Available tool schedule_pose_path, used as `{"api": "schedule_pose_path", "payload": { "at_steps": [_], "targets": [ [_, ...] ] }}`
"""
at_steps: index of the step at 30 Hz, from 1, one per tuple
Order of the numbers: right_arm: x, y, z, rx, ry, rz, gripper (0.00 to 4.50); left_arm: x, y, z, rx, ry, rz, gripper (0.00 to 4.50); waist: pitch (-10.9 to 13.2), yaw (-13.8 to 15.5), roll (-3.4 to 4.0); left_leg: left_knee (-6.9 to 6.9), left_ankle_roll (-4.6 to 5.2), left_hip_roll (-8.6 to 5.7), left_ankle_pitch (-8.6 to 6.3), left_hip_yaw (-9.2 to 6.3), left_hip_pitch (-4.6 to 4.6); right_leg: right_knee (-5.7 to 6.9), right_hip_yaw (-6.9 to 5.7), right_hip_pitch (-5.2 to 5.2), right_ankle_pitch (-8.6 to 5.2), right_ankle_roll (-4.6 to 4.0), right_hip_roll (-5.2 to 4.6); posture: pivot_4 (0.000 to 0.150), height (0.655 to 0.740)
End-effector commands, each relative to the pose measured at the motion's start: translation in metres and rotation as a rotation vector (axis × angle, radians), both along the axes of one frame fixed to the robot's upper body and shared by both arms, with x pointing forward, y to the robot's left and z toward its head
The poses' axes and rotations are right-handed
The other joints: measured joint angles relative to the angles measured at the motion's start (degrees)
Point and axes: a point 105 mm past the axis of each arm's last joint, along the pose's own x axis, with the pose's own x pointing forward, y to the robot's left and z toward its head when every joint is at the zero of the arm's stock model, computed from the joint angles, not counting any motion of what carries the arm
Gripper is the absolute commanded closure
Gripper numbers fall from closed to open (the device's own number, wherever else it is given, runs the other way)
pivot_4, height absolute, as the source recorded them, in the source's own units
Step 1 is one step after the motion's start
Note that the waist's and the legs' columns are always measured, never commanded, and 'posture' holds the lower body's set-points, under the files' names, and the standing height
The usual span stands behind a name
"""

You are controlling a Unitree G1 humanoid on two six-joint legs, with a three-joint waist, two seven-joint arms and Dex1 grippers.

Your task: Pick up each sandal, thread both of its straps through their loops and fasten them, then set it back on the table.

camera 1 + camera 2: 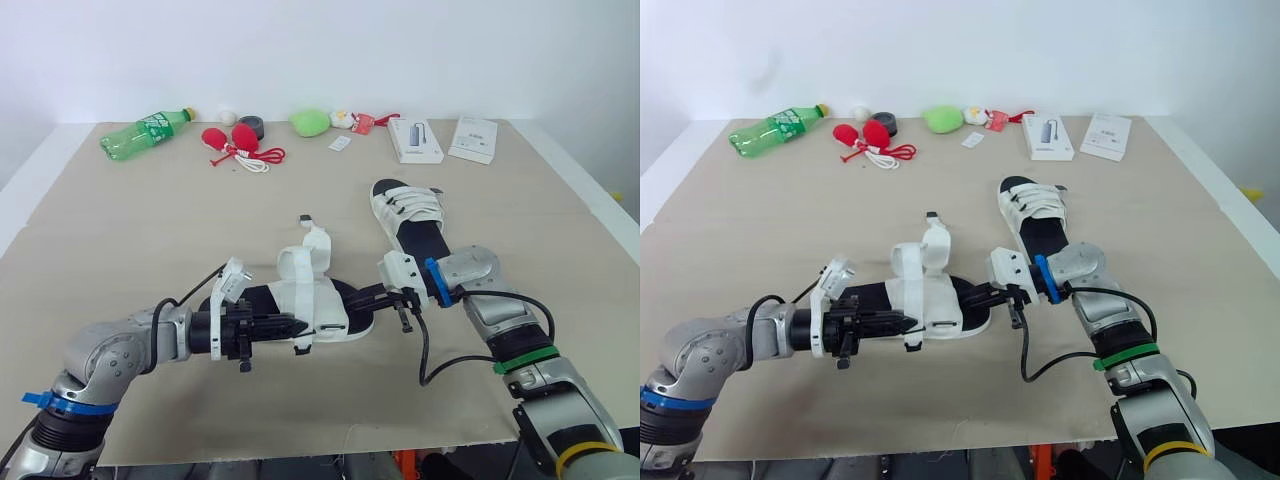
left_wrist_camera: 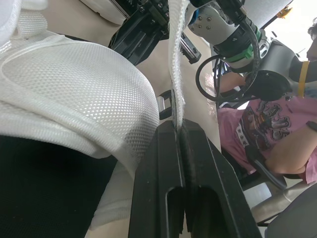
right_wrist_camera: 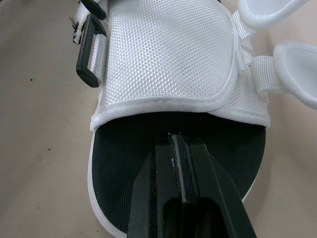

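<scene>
- On the table (image 1: 120,230), left gripper (image 1: 292,325) pinches the sandal (image 1: 322,300) by its strap (image 2: 176,74).
- Over black footbed (image 3: 124,148), right gripper (image 1: 364,297) has fingers pressed together.
- At far left, green bottle (image 1: 145,133): label too small to read.

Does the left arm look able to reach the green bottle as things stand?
Probably not: the left gripper is shut on a strap of the near sandal, and the green bottle lies far beyond it.

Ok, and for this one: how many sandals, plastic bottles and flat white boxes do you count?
Sandals: 2
Plastic bottles: 1
Flat white boxes: 2
Total: 5
</scene>
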Motion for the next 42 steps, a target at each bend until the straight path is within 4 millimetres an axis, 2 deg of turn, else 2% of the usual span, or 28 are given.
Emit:
{"api": "schedule_pose_path", "payload": {
  "at_steps": [1,3,5,10,14,17,18,19,21,28,35,36,37,39,41,42],
  "targets": [
    [0.0,-0.004,-0.005,-0.027,0.005,-0.006,4.5,-0.001,0.003,0.011,-0.019,-0.018,-0.003,3.93,0.0,0.0,0.0,0.0,0.0,0.0,0.0,0.0,0.0,0.0,0.0,0.0,0.0,0.0,0.0,0.15,0.74],
    [0.001,-0.003,-0.004,-0.028,0.003,-0.005,4.5,0.001,0.006,0.023,-0.046,-0.042,-0.008,3.55,0.0,-0.01,0.0,0.0,0.0,0.0,0.0,0.0,0.0,0.0,0.0,0.0,0.0,0.0,0.0,0.15,0.74],
    [0.002,-0.003,-0.004,-0.028,0.001,-0.005,4.5,0.003,0.008,0.032,-0.057,-0.062,-0.018,3.55,0.0,-0.01,0.0,0.0,0.0,0.0,0.0,0.0,0.0,0.0,0.0,0.0,0.0,0.0,0.0,0.15,0.74],
    [0.003,-0.003,-0.004,-0.029,-0.003,-0.004,4.5,0.026,0.015,0.053,-0.063,-0.152,0.051,3.55,0.0,-0.01,0.0,0.01,0.0,-0.01,0.0,0.0,0.0,0.0,0.0,0.0,0.0,0.0,0.0,0.15,0.74],
    [0.004,-0.002,-0.004,-0.029,-0.006,-0.005,4.5,0.035,0.01,0.059,-0.067,-0.185,0.059,3.55,0.01,-0.01,-0.02,-0.01,0.01,0.0,0.0,-0.02,-0.01,0.0,-0.01,0.0,0.0,0.01,0.02,0.15,0.74],
    [0.004,-0.003,-0.004,-0.029,-0.006,-0.007,4.5,0.031,0.004,0.056,-0.069,-0.174,0.021,3.55,0.01,0.0,-0.02,0.01,0.0,-0.02,0.01,0.0,-0.01,0.0,0.0,0.03,0.02,0.03,0.0,0.15,0.74],
    [0.004,-0.004,-0.004,-0.029,-0.006,-0.009,4.5,0.028,0.002,0.053,-0.065,-0.167,0.004,3.78,0.01,0.0,-0.02,0.0,0.0,-0.02,0.01,0.0,-0.01,0.0,0.0,0.03,0.02,0.03,0.0,0.15,0.74],
    [0.003,-0.005,-0.004,-0.03,-0.006,-0.009,4.5,0.025,0.0,0.049,-0.057,-0.159,-0.013,3.78,0.01,0.0,-0.02,-0.01,0.01,-0.02,0.01,-0.02,-0.01,0.0,0.0,0.02,0.02,0.03,0.01,0.15,0.74],
    [0.002,-0.006,-0.005,-0.033,-0.005,-0.011,4.5,0.019,-0.003,0.04,-0.033,-0.148,-0.039,4.48,0.01,-0.01,-0.02,-0.01,0.01,-0.02,0.01,-0.02,-0.01,0.0,0.0,0.02,0.02,0.03,0.02,0.15,0.74],
    [0.001,-0.007,-0.006,-0.035,-0.002,-0.014,4.5,0.011,-0.003,0.02,0.011,-0.138,-0.056,4.48,0.01,-0.01,-0.03,-0.01,0.0,-0.02,0.01,-0.02,-0.02,0.0,0.01,0.02,0.01,0.03,0.0,0.15,0.74],
    [0.002,-0.006,-0.005,-0.037,-0.007,-0.012,4.5,0.005,-0.003,0.023,0.033,-0.148,-0.062,4.48,0.01,-0.01,-0.03,-0.01,0.0,-0.02,0.0,-0.02,-0.02,0.0,0.0,0.02,0.01,0.02,0.0,0.15,0.74],
    [0.002,-0.006,-0.005,-0.037,-0.007,-0.01,4.5,0.003,-0.001,0.026,0.041,-0.161,-0.075,3.95,0.01,-0.01,-0.03,-0.01,0.0,-0.02,0.0,-0.02,-0.02,0.0,0.0,0.01,0.01,0.02,0.0,0.15,0.74],
    [0.002,-0.006,-0.005,-0.037,-0.006,-0.007,4.5,0.001,0.0,0.029,0.054,-0.182,-0.085,3.71,0.02,-0.01,-0.04,-0.01,0.0,-0.02,0.0,-0.02,-0.02,0.0,0.0,0.01,0.01,0.02,0.0,0.15,0.74],
    [0.002,-0.006,-0.005,-0.038,-0.006,-0.005,4.5,-0.003,0.004,0.034,0.083,-0.225,-0.102,2.92,0.02,-0.01,-0.04,-0.01,0.0,-0.01,0.0,-0.02,-0.02,0.0,0.01,0.0,0.01,0.02,0.0,0.15,0.74],
    [0.002,-0.006,-0.004,-0.039,-0.006,-0.004,4.5,-0.007,0.011,0.04,0.116,-0.264,-0.114,1.82,0.04,-0.04,-0.08,-0.01,0.0,-0.01,0.0,-0.01,-0.02,0.0,0.01,0.0,0.01,0.02,0.0,0.15,0.74],
    [0.002,-0.006,-0.004,-0.039,-0.006,-0.003,4.5,-0.008,0.016,0.044,0.133,-0.276,-0.119,1.58,0.04,-0.06,-0.08,-0.01,0.0,-0.01,0.0,-0.01,-0.02,0.0,0.01,0.0,0.0,0.02,-0.02,0.15,0.74]
  ]
}}
